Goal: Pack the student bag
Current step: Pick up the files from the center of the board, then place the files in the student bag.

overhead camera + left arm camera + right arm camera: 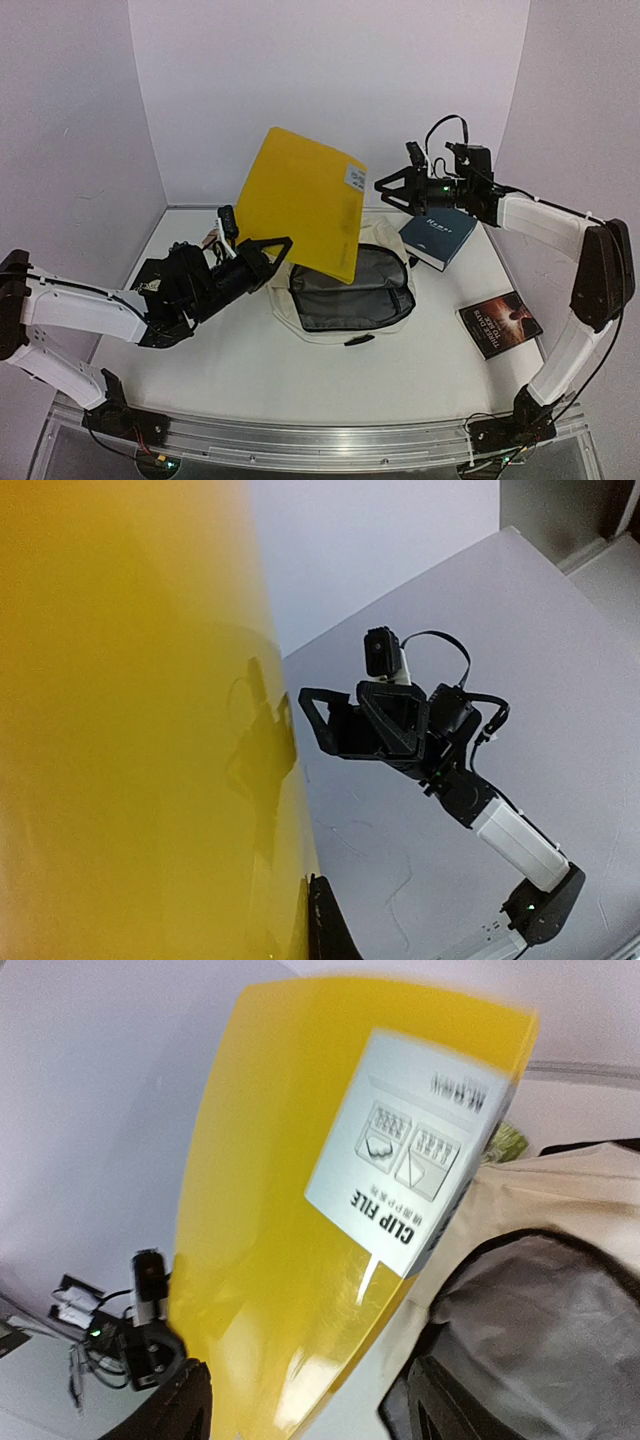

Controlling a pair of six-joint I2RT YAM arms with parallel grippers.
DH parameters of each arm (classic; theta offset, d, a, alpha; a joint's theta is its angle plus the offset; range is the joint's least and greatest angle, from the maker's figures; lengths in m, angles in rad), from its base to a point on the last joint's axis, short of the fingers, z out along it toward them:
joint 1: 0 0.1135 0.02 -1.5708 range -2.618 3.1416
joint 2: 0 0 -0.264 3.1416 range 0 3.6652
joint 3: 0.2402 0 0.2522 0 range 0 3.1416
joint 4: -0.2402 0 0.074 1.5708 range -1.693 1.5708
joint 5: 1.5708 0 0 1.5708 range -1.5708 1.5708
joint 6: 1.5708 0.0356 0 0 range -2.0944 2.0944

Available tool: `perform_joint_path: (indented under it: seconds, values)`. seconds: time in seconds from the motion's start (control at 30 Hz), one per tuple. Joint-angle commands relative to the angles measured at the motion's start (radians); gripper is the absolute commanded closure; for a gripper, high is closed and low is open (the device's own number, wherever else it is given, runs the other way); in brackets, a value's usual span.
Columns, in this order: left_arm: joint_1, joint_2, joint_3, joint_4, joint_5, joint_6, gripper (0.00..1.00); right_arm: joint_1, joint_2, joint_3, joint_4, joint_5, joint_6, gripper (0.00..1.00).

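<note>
1. I see the student bag (pixel 350 290) lying in the middle of the worktop (pixel 250 370), a little toward the far edge. Its main compartment is unzipped and gaping, with grey lining showing inside the cream fabric.
2. My left pincer (pixel 268 250) is clamped on the lower left edge of a yellow folder (pixel 300 200). It holds the folder up in the air, tilted, with the lower corner hanging over the bag's open mouth.
3. The folder carries a white label (pixel 410 1160) near its upper right corner; from the right wrist I read "CLIP FILE" on it.
4. My right pincer (pixel 385 192) hangs above the far right part of the worktop, just beside the folder's right edge. Its jaws are spread apart and nothing is between them.
5. A blue book (pixel 440 235) sits under that arm near the far right corner. It is close against the bag's right side, but I cannot tell whether it leans on it.
6. A dark book (pixel 498 322) lies flat near the right edge, apart from the bag.
</note>
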Motion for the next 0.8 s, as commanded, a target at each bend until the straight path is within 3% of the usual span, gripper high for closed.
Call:
perform_joint_path:
  seconds: [0.0,0.17,0.37,0.5,0.77]
  values:
    - [0.008,-0.150,-0.004,-0.169,-0.111,-0.047,1.00,0.019,0.042,0.098,-0.308,0.256,-0.445,0.34]
    - [0.009,-0.265,-0.022,-0.431,-0.100,-0.135,1.00,0.124,0.081,0.098,-0.411,0.470,-0.746,0.34]
    - [0.010,-0.389,-0.026,-0.704,-0.052,-0.182,1.00,0.180,0.156,0.113,-0.440,0.493,-0.913,0.36]
    - [0.010,-0.432,-0.029,-0.801,-0.030,-0.224,1.00,0.242,0.211,0.133,-0.467,0.562,-1.032,0.42]
    - [0.009,-0.544,-0.091,-0.894,0.028,-0.287,1.00,0.300,0.330,0.158,-0.474,0.664,-1.153,0.42]
